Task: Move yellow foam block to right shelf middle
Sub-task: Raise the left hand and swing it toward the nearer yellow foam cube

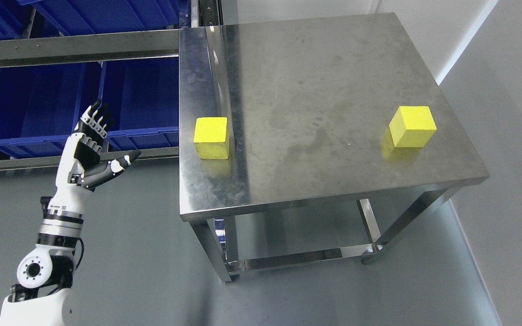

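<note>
Your left hand (pixel 92 149), fingers spread and empty, hangs well left of two yellow foam blocks (pixel 211 137), so you could perhaps pick the wrong one.

two blocks on table (pixel 315 81) — one left (pixel 211 137), one right (pixel 412 126)

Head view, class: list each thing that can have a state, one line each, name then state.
Left hand: raised beside the table, fingers spread, holding nothing.
Left yellow foam block: resting flat near the table's left edge, untouched.
Right yellow foam block: resting on the table's right side, turned slightly, untouched.
Steel table: upright, carrying both blocks.
Blue bins: on the rack at left; contents cannot be seen.
Right hand: not in view.
</note>
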Available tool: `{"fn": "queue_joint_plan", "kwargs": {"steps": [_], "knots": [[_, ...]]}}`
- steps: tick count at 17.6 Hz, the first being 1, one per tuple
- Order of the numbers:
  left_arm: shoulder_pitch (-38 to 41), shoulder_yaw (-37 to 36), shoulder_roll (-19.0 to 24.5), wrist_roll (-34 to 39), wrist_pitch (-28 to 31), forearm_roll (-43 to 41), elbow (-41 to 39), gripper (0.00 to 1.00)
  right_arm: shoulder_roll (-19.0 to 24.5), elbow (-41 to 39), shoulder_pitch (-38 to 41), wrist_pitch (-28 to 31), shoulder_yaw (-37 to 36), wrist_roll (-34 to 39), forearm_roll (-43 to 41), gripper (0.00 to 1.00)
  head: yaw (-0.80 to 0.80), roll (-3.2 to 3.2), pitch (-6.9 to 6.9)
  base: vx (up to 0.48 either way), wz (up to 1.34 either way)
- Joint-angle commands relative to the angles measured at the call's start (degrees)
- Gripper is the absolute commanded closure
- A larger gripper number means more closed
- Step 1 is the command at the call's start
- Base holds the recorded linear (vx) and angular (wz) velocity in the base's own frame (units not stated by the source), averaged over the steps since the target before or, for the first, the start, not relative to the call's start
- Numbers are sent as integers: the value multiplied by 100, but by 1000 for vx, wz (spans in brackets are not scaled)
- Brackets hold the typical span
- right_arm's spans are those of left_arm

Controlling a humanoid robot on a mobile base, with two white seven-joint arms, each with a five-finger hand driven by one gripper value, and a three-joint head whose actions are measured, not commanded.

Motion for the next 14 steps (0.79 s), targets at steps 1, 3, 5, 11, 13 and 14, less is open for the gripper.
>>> {"fn": "queue_joint_plan", "kwargs": {"steps": [1,3,5,11,13,14], "knots": [[-237,-11,816,-1247,-452,0,-68,0,-100,-100,-9,-1,0,-2,0,0,0,0,0,0,0],[-553,-90,1036,-1671,-426,-17,-33,0,-100,-100,-17,-1,0,-2,0,0,0,0,0,0,0],[-1079,-492,1265,-1787,-339,-523,316,0,-100,-100,-9,-1,0,-2,0,0,0,0,0,0,0],[-1969,-1697,1126,-1805,-268,-1151,1179,1,-100,-100,-17,-1,0,-2,0,0,0,0,0,0,0],[-2084,-1961,1108,-1805,-119,-1178,1337,1,-100,-100,-9,-1,0,-2,0,0,0,0,0,12,16],[-2197,-2145,1038,-1805,-23,-1178,1443,1,-100,-100,-9,-1,0,-2,0,0,0,0,0,1,31]]}}
